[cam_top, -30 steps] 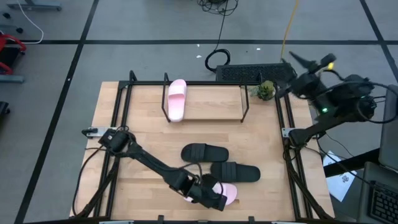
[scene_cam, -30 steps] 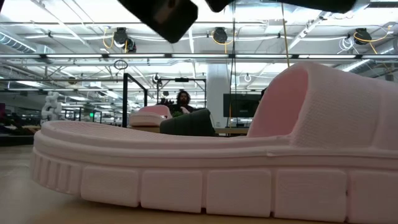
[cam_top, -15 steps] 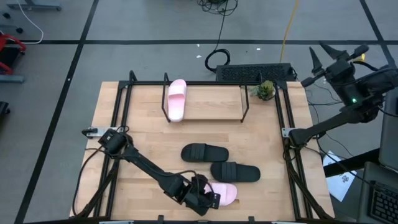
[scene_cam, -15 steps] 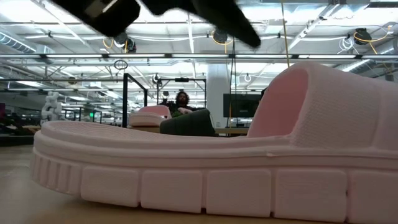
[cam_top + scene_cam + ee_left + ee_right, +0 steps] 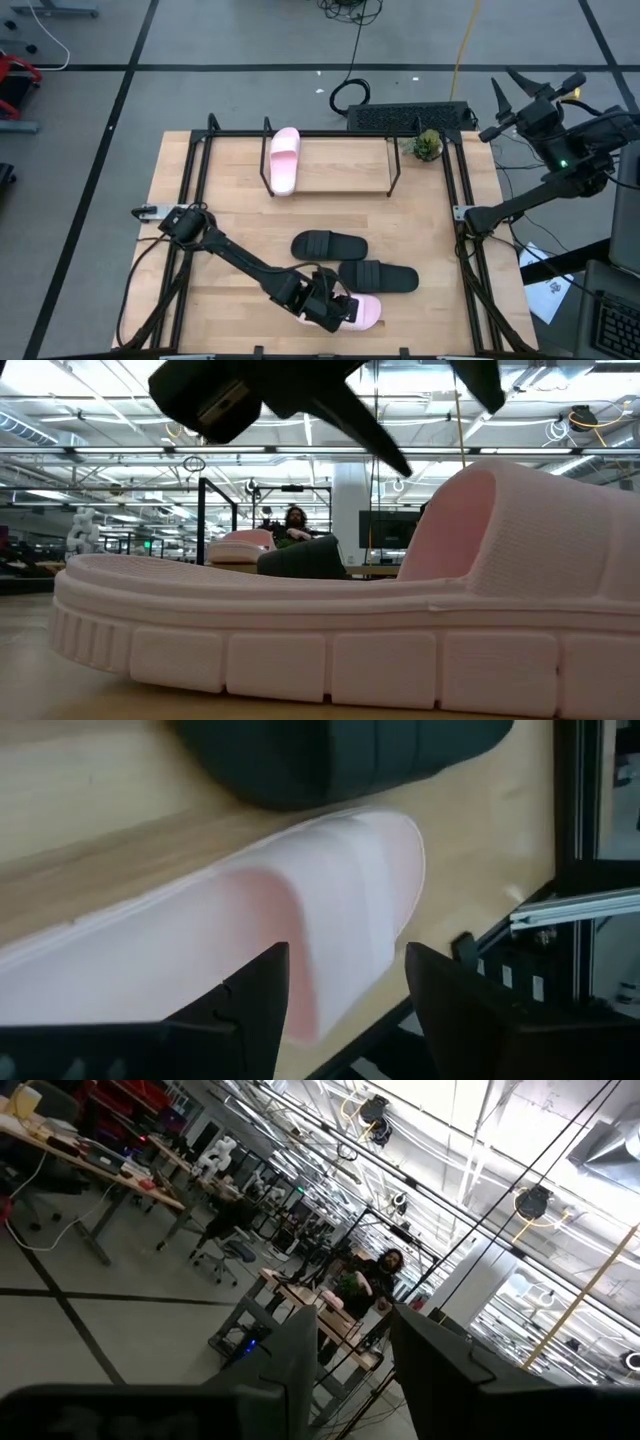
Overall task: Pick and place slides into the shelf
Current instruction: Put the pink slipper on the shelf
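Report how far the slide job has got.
Done: one pink slide lies on the shelf board. In hand: the left gripper, fingers open, is over the second pink slide at the table's near edge, not gripping it. Left: that slide and the two black slides on the table. The right gripper waits raised beyond the table's right side.

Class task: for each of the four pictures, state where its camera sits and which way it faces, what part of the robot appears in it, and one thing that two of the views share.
High view: above the table, facing straight down; shows both arms, left gripper over the near pink slide, right gripper off the table.
Low view: at tabletop height, facing level across; left gripper's dark parts overhead.
Left wrist view: facing past its open fingers at that slide.
Right wrist view: facing the room; its fingers show.
Shared: high, low and left wrist views show the near pink slide.
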